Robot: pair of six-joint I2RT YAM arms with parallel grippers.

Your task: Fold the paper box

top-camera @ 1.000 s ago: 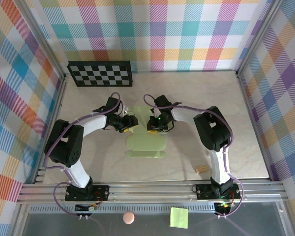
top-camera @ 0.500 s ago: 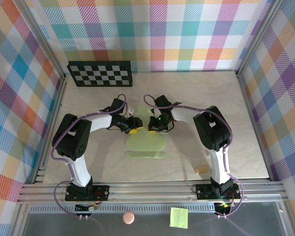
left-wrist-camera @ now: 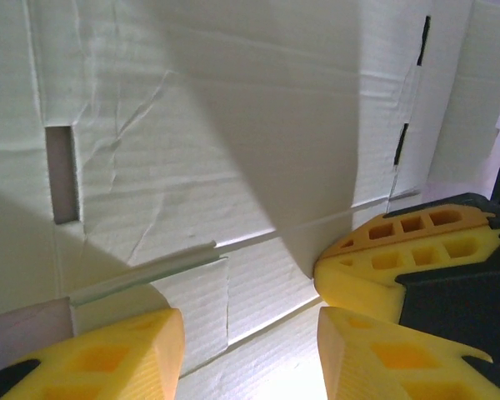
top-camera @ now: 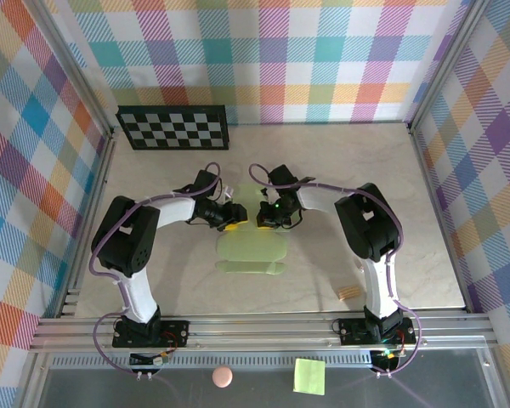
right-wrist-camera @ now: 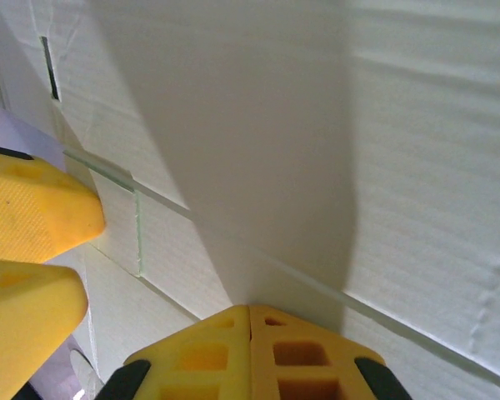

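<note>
The paper box (top-camera: 251, 246), thin, light, easily creased card lying midway between the worktop's (top-camera: 391, 170) side edges, wants pinching at a flap edge beside a crease; the left fingers (left-wrist-camera: 108, 354) stand half open on nothing, the right fingers (right-wrist-camera: 200, 354) are pressed shut close by it.

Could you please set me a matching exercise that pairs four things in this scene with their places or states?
Things:
1. paper box
2. checkerboard
3. sticky note
4. right pincer

Places or states:
a. shut
b. far left corner of the table
c. middle of the table
d. off the table, on the near side of the front rail

Pairs: 1-c, 2-b, 3-d, 4-a.
</note>
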